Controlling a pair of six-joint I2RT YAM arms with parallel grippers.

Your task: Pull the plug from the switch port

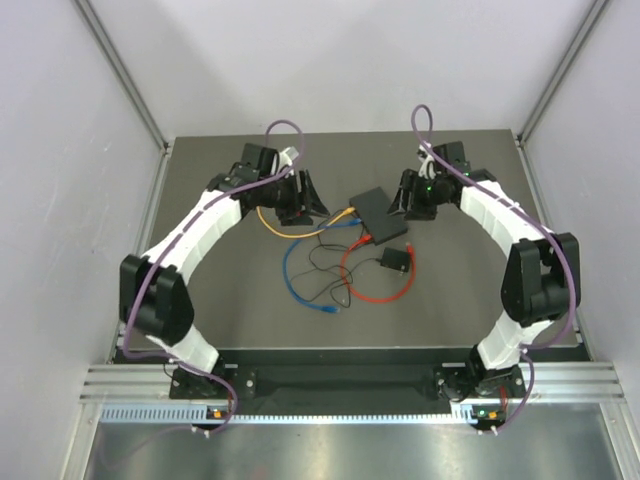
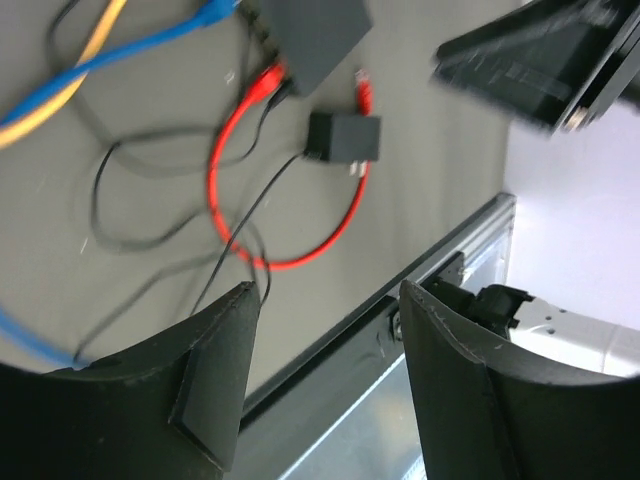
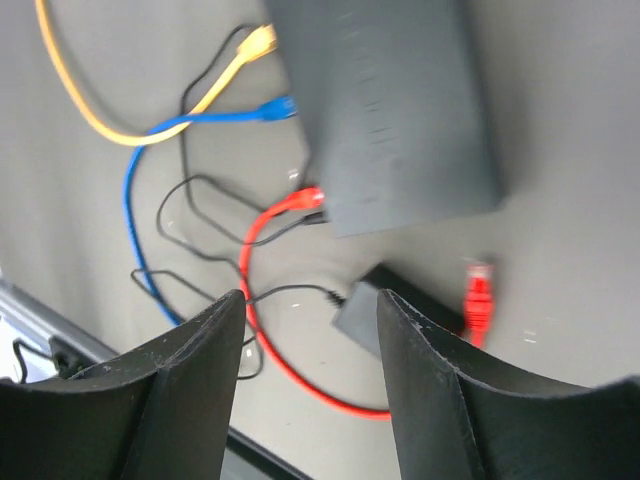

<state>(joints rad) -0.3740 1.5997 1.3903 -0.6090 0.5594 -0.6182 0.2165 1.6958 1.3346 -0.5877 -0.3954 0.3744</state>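
Fingers of the left gripper (image 2: 325,300) stand apart and grasp nothing, over the counter (image 1: 240,310). Further right, a yellow plug (image 3: 258,42), a blue plug (image 3: 280,108) and a red plug (image 3: 305,200) meet the socket edge of the switch (image 1: 378,212), which lies mid-counter. How deep each plug sits I cannot tell. The right gripper (image 3: 310,300) hovers above the switch, fingers released.

Tally, centre of the top view. I count one flat matte-black rectangular switch box (image 1: 380,212) and one small black adapter block (image 1: 396,260). Three network cables: one yellow cable (image 1: 275,228), one blue cable (image 1: 286,272), one red cable (image 1: 375,298). One thin black wire (image 2: 265,197).
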